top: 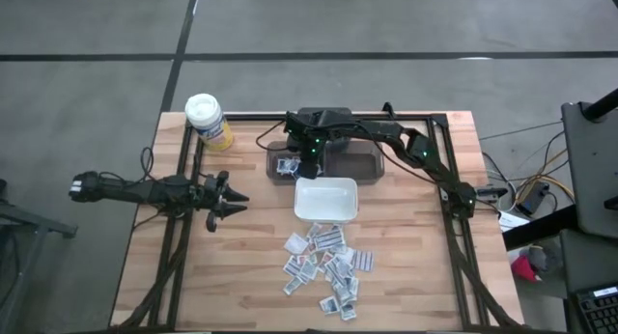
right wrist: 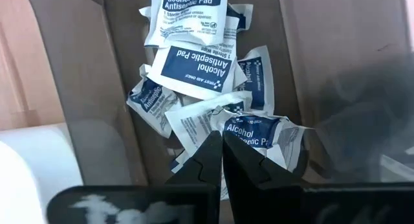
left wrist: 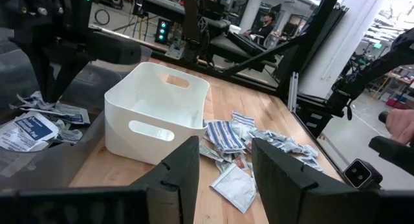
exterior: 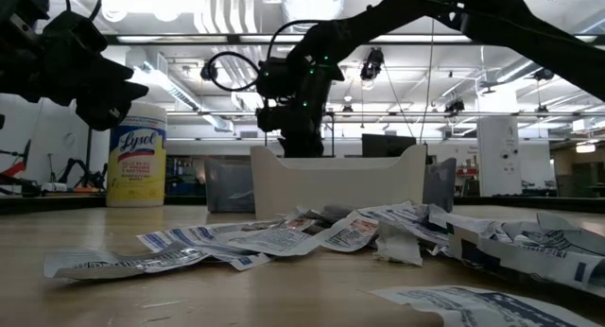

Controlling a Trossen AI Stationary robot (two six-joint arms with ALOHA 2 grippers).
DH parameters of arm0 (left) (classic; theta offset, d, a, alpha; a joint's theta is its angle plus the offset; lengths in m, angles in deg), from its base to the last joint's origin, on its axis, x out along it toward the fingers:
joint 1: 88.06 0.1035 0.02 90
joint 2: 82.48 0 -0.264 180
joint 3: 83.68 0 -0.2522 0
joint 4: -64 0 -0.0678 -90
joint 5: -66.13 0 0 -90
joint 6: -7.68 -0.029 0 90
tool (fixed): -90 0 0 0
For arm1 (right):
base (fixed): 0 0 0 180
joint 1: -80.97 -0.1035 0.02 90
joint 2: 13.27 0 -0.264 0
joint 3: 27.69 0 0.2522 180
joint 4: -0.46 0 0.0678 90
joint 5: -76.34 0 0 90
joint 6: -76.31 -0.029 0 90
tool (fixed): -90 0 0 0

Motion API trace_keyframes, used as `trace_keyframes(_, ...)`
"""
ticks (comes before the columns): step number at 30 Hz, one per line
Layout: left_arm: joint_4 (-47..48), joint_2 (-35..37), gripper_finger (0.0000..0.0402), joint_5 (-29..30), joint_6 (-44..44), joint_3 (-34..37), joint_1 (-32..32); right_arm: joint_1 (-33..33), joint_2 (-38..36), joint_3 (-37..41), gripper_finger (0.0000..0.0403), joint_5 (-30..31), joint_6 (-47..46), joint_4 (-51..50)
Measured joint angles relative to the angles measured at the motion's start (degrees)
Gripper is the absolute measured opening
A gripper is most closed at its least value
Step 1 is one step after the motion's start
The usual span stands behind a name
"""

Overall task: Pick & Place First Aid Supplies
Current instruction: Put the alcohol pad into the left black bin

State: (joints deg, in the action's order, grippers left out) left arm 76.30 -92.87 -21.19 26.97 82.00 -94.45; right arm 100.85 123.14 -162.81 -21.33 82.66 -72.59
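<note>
Right gripper (right wrist: 222, 160), jaws closed and empty, hangs over alcohol pad packets (right wrist: 194, 68) in the dark tray (top: 367, 164); left gripper (top: 230, 204), jaws open, waits near the tabletop's (top: 406, 276) left edge.

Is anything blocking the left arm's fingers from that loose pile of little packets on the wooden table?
Nothing visible does. The left gripper hangs open off to one side, with bare wooden table between it and the small white-and-blue packets. The white rectangular dish sits beside that path.

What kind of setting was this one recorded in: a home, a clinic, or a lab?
Most likely a robotics lab or workshop. The wooden table stands on a bare concrete floor; the low view shows open ceiling lights, and the left wrist view shows dark metal framing in the room beyond.
</note>
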Motion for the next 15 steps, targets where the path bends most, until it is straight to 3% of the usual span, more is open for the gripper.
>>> trace_keyframes(8,0.0,0.0,0.0136,0.0,0.0,0.0,-0.02,0.0,0.23,0.0,0.0013,0.02,0.12,0.18)
trace_keyframes(15,0.0,0.0,0.0136,0.0,0.0,0.0,0.0,0.0,0.23,0.0,0.0061,0.02,1.58,0.19)
